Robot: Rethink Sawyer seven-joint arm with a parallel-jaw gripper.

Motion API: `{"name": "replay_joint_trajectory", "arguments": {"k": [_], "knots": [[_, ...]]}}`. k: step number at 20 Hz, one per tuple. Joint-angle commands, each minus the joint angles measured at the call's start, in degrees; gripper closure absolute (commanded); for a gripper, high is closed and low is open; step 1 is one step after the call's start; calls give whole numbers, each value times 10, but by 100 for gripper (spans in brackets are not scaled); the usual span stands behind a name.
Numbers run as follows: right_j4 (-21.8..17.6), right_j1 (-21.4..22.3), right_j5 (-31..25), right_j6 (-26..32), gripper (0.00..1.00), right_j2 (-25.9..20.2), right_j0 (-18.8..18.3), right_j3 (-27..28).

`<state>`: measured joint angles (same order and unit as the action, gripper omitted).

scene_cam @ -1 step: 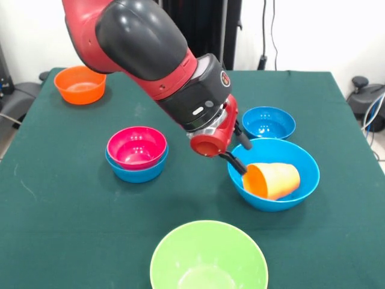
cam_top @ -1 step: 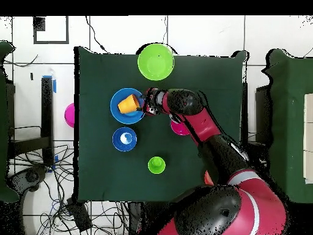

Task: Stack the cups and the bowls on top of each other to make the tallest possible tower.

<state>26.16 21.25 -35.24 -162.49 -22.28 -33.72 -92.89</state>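
Observation:
An orange-yellow cup (scene_cam @ -1 step: 274, 180) lies on its side inside the large blue bowl (scene_cam @ -1 step: 301, 165), mouth toward the arm. My gripper (scene_cam @ -1 step: 240, 152) hovers at that bowl's near-left rim, open; the lower black finger (scene_cam @ -1 step: 235, 162) reaches the cup's rim and the upper one stands clear of it. A pink-red bowl (scene_cam @ -1 step: 136, 146) sits nested in a small blue bowl (scene_cam @ -1 step: 138, 173). From overhead the cup (cam_top @ -1 step: 128, 104) shows in the blue bowl (cam_top @ -1 step: 116, 111) beside the gripper (cam_top @ -1 step: 145, 104). A light green cup (cam_top @ -1 step: 156, 164) stands alone; the arm hides it in the front view.
A lime green bowl (scene_cam @ -1 step: 209, 256) stands at the front edge. Behind the large blue bowl is another small blue bowl (scene_cam @ -1 step: 268, 122), and an orange bowl (scene_cam @ -1 step: 80, 84) is in the far left corner. A magenta round thing (cam_top @ -1 step: 69, 115) pokes out at the table's edge.

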Motion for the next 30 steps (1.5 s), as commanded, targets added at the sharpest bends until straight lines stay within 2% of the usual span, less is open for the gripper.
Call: {"name": "replay_joint_trajectory", "arguments": {"k": [1, 22, 30], "knots": [[-30, -53, 72, 37, 0, -8, -8, 26], [-22, -61, 123, 26, 0, -91, -34, -18], [-23, -21, 111, -1, 0, -83, -30, -48]]}}
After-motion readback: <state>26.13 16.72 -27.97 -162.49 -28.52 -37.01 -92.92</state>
